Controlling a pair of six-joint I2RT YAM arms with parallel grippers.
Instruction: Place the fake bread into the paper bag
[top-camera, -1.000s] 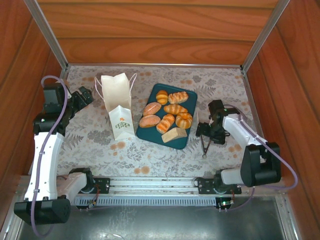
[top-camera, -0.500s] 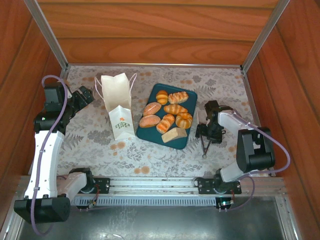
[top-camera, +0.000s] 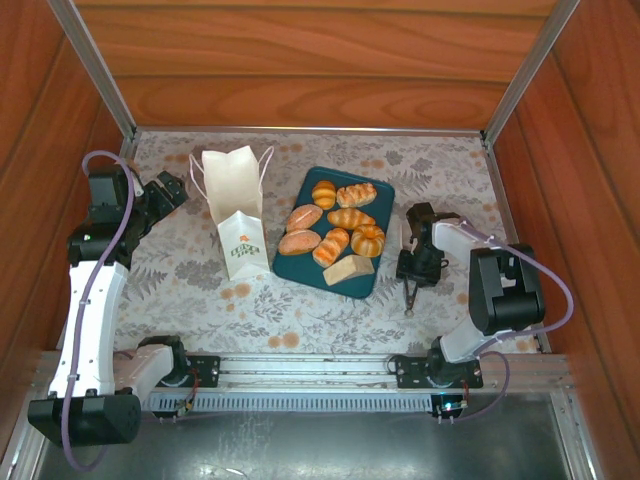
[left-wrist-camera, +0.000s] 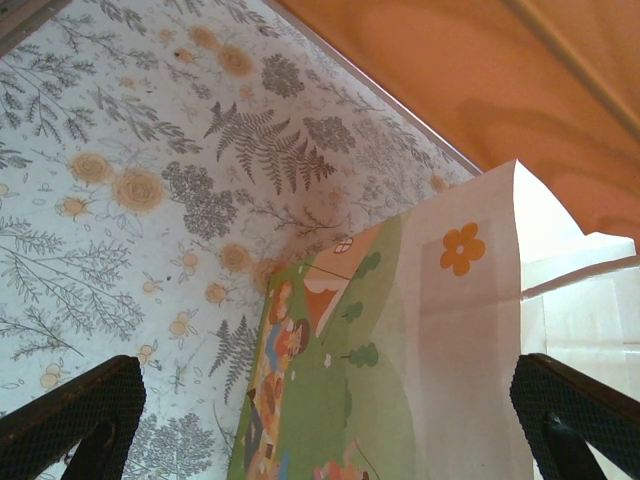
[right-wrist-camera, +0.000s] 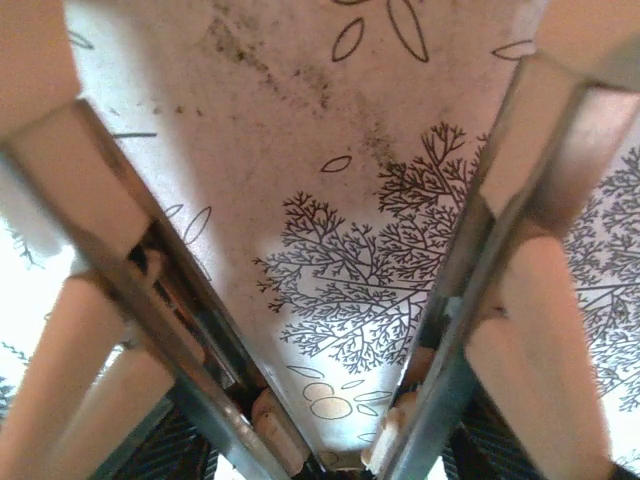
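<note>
From above, a small white paper bag with thin cord handles stands on the floral-patterned surface. Its mouth is toward the far wooden wall and its orange-and-green logo faces the near edge. Just right of it lies a dark teal tray, turned like a diamond, carrying the small glossy golden-brown toy rolls. The oval and braided ones mostly have their long axes running left to right or tilted up to the right, and the round ones sit among them. A pale beige wedge rests at the tray's near corner, its long axis rising a little to the right. The left arm's fingers hover just beside the bag's left cord handle, apart from it. The right arm's fingers are down on the surface right of the tray, over thin metal tongs whose joined end points to the near edge. In the left wrist view the two dark fingertips sit in the bottom corners, spread wide and grasping nothing, with the bag's printed green face and orange flower ahead between them. In the right wrist view the dark fingers are partly drawn in. Each lies against the outer side of one metal tong arm, the two arms converging toward the camera, so the fingers grasp the tongs
</note>
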